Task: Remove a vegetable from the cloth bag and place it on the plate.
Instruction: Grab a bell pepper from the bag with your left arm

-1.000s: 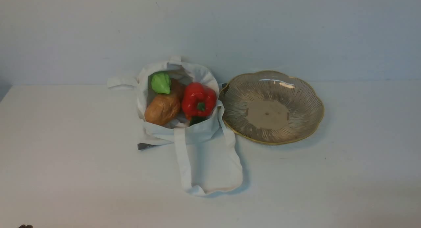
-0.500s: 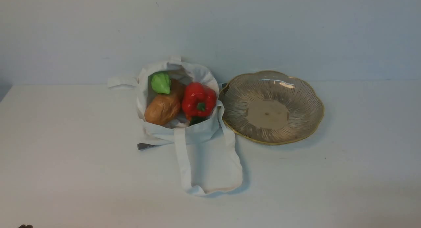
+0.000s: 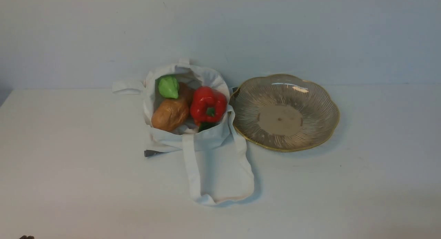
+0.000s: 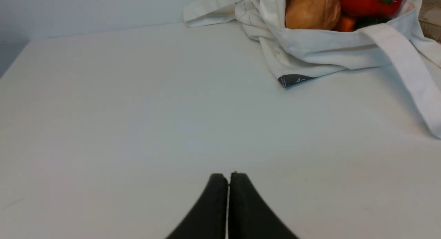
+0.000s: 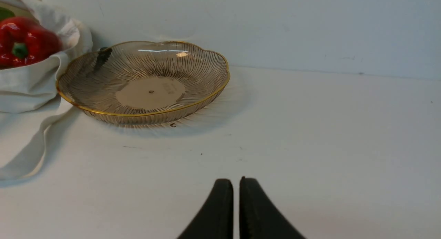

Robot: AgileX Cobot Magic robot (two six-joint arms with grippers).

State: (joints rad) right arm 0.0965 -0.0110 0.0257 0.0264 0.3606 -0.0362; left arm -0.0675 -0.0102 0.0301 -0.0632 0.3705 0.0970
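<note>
Moved: nothing since a second ago; neither claw has started, so the task is unbegun.
Vegetable: red pepper [image 3: 207, 106] in the cloth bag [image 3: 206, 141] by the counter's [image 3: 69, 163] far edge, with the bare plate [image 3: 336, 110] just beside.
Claws: left claw [image 4: 228, 178] and right claw [image 5: 236, 184] are pressed together, empty, near the front edge.
Wrist views: only they show the claws; the left one reveals the carrot [image 4: 344, 23].

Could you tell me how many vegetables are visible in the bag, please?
6: green one at the back, potato left with another brown one behind it, pepper right, carrot and a dark green one under the pepper; more may be hidden.

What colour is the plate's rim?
Gold. The plate shows it best in the right wrist view.
</note>
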